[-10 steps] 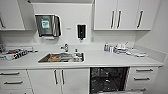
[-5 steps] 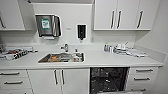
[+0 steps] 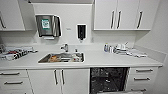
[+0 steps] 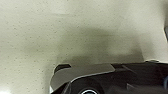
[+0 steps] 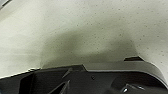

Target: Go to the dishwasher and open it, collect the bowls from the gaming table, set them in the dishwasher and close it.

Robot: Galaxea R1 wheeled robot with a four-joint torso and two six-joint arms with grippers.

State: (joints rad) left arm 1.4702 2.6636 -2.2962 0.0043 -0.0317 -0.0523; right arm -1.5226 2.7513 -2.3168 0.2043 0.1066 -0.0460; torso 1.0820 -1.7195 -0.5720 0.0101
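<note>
The dishwasher (image 3: 108,80) is straight ahead in the head view, under the white counter and right of the sink cabinet. Its front is swung down, exposing a dark interior with racks, and a pale strip of the lowered door (image 3: 120,92) shows at the lower edge. The bowls and the gaming table are out of view. Both wrist views look down on pale speckled floor (image 4: 75,30) (image 5: 87,30), with dark parts of the robot's own body (image 4: 105,77) (image 5: 87,80) in the foreground.
A steel sink (image 3: 61,58) with dishes in it is set into the counter (image 3: 100,60), with a tap behind it. Clutter lies at the counter's left end (image 3: 15,53) and right end (image 3: 122,48). Drawers (image 3: 142,75) flank the dishwasher on the right. White wall cabinets (image 3: 122,15) hang above.
</note>
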